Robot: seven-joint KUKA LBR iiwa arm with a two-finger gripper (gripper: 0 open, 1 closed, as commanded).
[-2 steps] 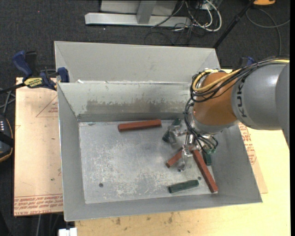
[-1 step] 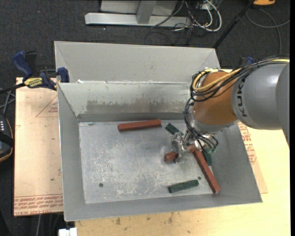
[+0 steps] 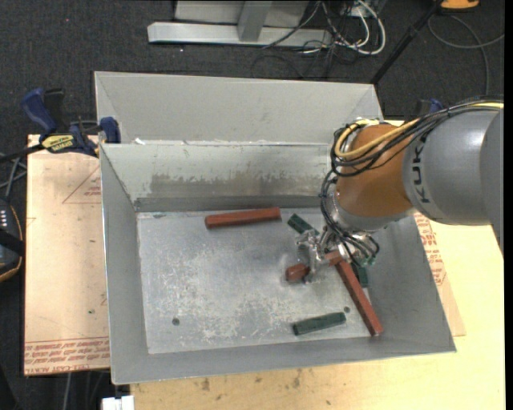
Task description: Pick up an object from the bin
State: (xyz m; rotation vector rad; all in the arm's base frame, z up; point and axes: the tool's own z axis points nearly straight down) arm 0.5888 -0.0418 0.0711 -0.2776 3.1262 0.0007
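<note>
Floor: dark carpet [image 3: 48,48]. Beyond the far side of the bin, a bundle of cables [image 3: 353,24] and a pale grey stand base [image 3: 232,32] lie on it.

Container: one grey metal bin [image 3: 120,256] with sloping walls and a scuffed flat bottom. There is no heap, and its contents lie well apart:
- A long red-brown bar [image 3: 243,218] lies flat near the back wall.
- A small dark green piece [image 3: 300,223] sits just right of that bar's end.
- A dark green bar [image 3: 319,323] lies near the front wall, right of centre.
- A second red-brown bar [image 3: 362,304] lies slantwise along the right side. Its upper end runs under the gripper's body.
- A small reddish-brown lump [image 3: 297,274] sits right of centre on the bare bottom.

Robot: the grey arm [image 3: 457,176] enters from the right. Its orange wrist cover [image 3: 373,180], wrapped in cables, hangs over the bin's right half. The gripper [image 3: 311,255] is low, close to the bin bottom.

Position of the thing: the reddish-brown lump lies directly at the gripper's tip, on the near-left side, touching it or very nearly so. Whether the lump is gripped cannot be told from where I stand, nor whether the gripper is spread or closed.
</note>
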